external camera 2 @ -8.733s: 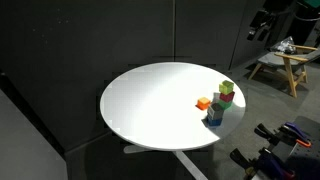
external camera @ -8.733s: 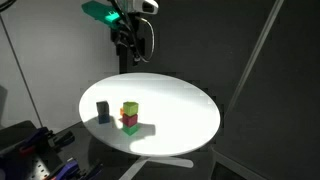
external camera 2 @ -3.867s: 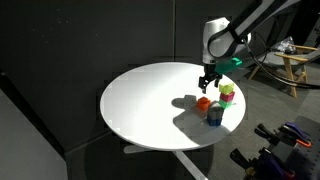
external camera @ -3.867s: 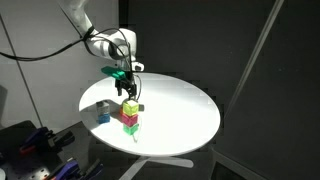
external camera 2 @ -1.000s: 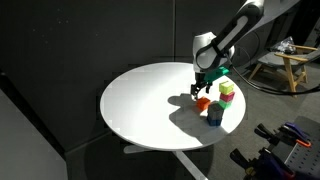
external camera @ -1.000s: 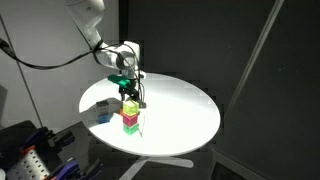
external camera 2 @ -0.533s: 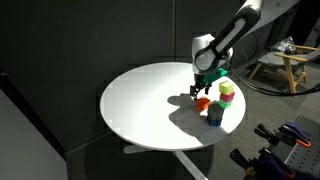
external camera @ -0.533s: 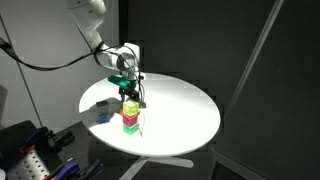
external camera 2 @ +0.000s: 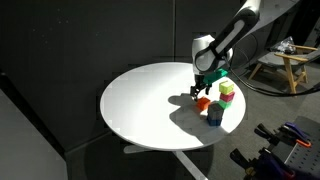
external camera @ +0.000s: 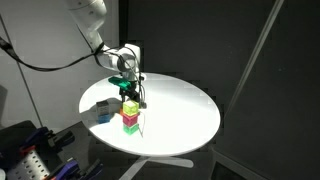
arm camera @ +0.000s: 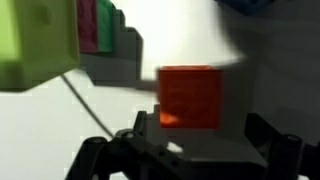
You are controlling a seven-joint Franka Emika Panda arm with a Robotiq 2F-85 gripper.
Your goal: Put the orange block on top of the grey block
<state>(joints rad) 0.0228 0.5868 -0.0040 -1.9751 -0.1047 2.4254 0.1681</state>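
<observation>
The orange block (external camera 2: 203, 102) is a small orange-red cube on the round white table (external camera 2: 150, 105). In the wrist view it (arm camera: 190, 95) sits just ahead of and between my fingers. My gripper (external camera 2: 199, 93) is low over it, open and empty; it also shows in the wrist view (arm camera: 195, 132) and in an exterior view (external camera: 128, 92). The grey block (external camera 2: 215, 116) stands apart, close by near the table edge, and shows in shadow in an exterior view (external camera: 103, 115). A stack of cubes mostly hides the orange block in one exterior view.
A yellow-green cube (external camera 2: 227, 89) sits on a magenta cube (external camera 2: 227, 100) right beside the orange block; this stack also shows in an exterior view (external camera: 130, 115) and at the left of the wrist view (arm camera: 40, 45). The table edge is close to the blocks.
The arm came down from high above the table to the orange block. Over the last second it has hardly moved.
</observation>
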